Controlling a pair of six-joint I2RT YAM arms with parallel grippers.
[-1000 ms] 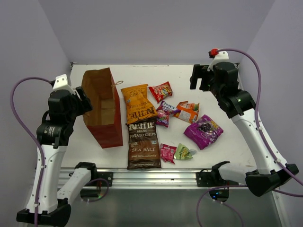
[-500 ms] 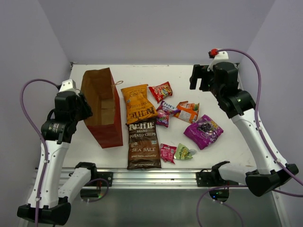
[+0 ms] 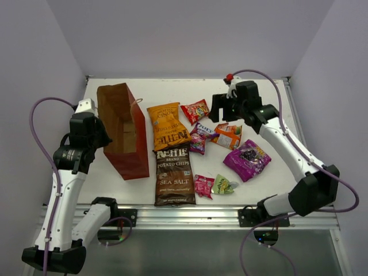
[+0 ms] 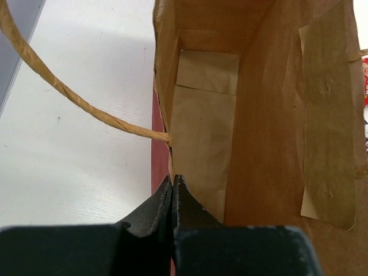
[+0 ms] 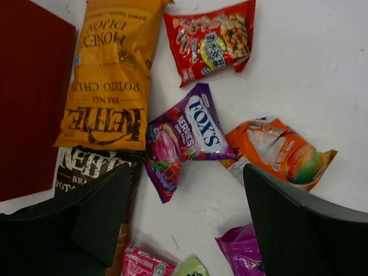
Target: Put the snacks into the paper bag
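Tall reddish-brown paper bag (image 3: 131, 156) upright on left of white table (image 3: 270, 184), mouth open, tan inside, twine handle (image 4: 75, 98) slack. Left gripper (image 4: 172, 185) pinched closed on rim of its left wall. Flat to its right: orange Kettle chip bag (image 5: 109, 80) just beside, dark-brown Kettle chip bag (image 3: 174, 175), red packet (image 5: 210, 40), purple Fox's packet (image 5: 187, 135). Right gripper (image 5: 187, 172) spread wide above these.

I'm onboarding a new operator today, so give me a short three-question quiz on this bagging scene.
1. True or false: the paper bag already holds a snack.
2. In the right wrist view, which packet lies between the orange Kettle bag and the small orange packet? A. purple Fox's packet B. green packet C. pink packet
3. Fill in: the left jaws are shut on the bag's ____.
Key: 1 false; 2 A; 3 rim.
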